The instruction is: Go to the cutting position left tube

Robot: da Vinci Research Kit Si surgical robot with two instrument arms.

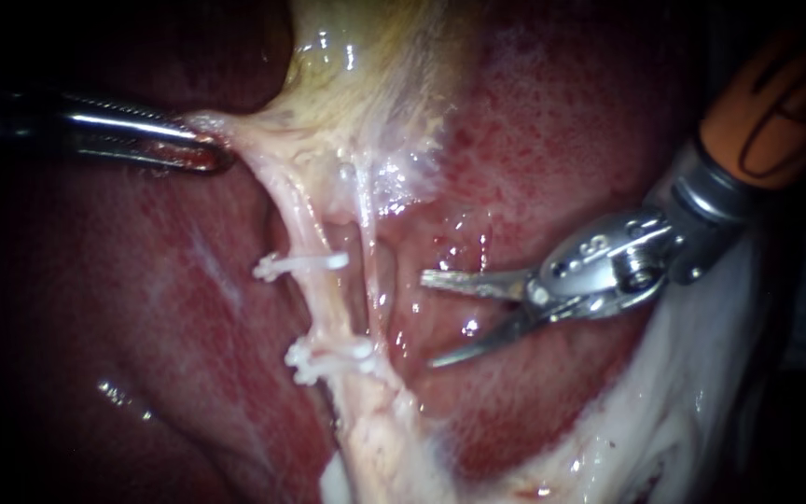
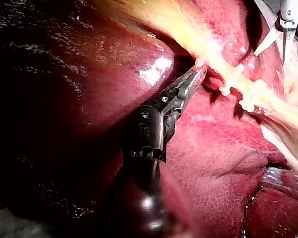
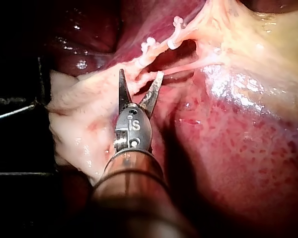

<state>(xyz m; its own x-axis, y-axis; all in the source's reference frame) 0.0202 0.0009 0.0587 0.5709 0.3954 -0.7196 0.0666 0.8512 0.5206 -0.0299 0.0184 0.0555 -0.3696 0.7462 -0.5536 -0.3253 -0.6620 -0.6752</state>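
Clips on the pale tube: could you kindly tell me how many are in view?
2 clearly, both across the tube: the upper clip and the lower clip below it in the endoscope view. The lower clip looks bulky, so a third may be hidden against it.

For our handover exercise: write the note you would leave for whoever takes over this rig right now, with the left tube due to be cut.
Left instrument: shut on pale tissue below the gallbladder, which looks stretched.
Right instrument: blades open, holding nothing, beside the tubes and apart from them.
Left tube: two clips on it, with a bare stretch between.
Done: tube clipped and exposed.
Left: bring the open blades around that bare stretch.
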